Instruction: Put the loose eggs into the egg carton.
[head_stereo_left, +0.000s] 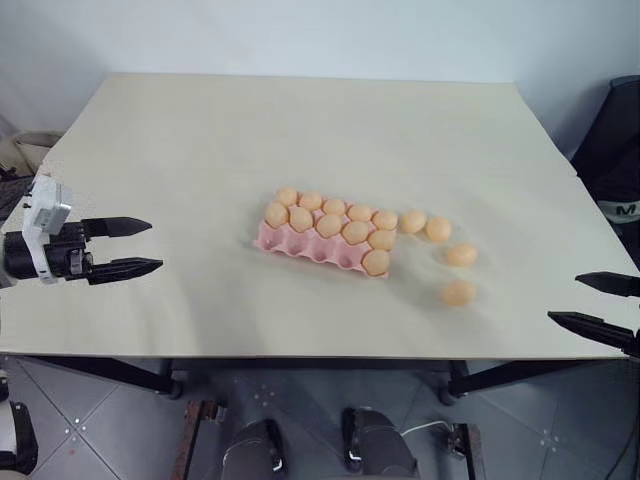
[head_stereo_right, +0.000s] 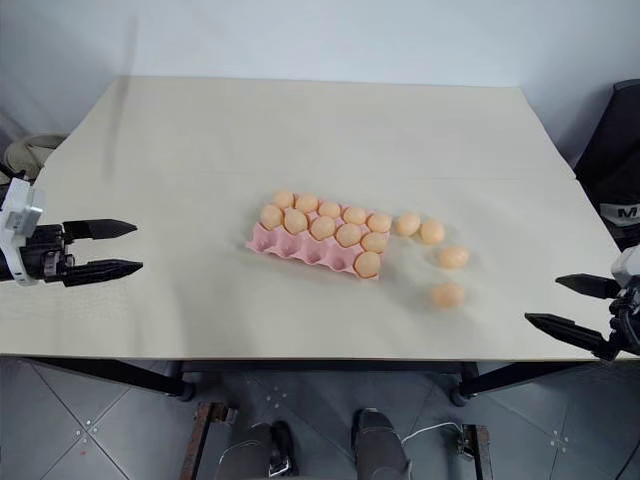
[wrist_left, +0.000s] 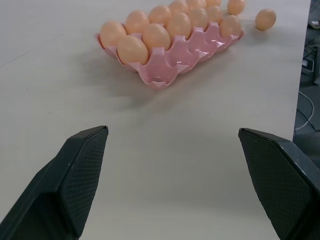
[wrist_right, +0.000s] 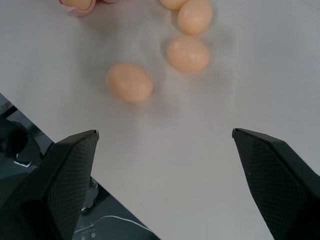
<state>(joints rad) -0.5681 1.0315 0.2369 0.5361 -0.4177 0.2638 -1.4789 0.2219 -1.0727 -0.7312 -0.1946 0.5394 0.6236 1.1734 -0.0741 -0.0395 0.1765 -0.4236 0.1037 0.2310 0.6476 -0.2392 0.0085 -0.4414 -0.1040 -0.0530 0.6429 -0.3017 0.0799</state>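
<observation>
Carton: the flat pink moulded egg carton (head_stereo_left: 318, 243) is seen at the middle of the pale wooden table (head_stereo_left: 200, 150), set askew; 11 cups are filled, while the near row is mostly bare, likely kept for the rest.
Loose eggs: 4 smooth pale orange-tan loose eggs (head_stereo_left: 458, 293) are strung in an arc at 3 o'clock of the carton, apart from it.
Right gripper: the right gripper (head_stereo_left: 598, 303) is held level over the table's near right edge, aimed at 10 o'clock; its fingers are spread wide, nothing between.
Left gripper: the left gripper (head_stereo_left: 132, 246) is parked well apart at 9 o'clock, fingers parted and bare.
</observation>
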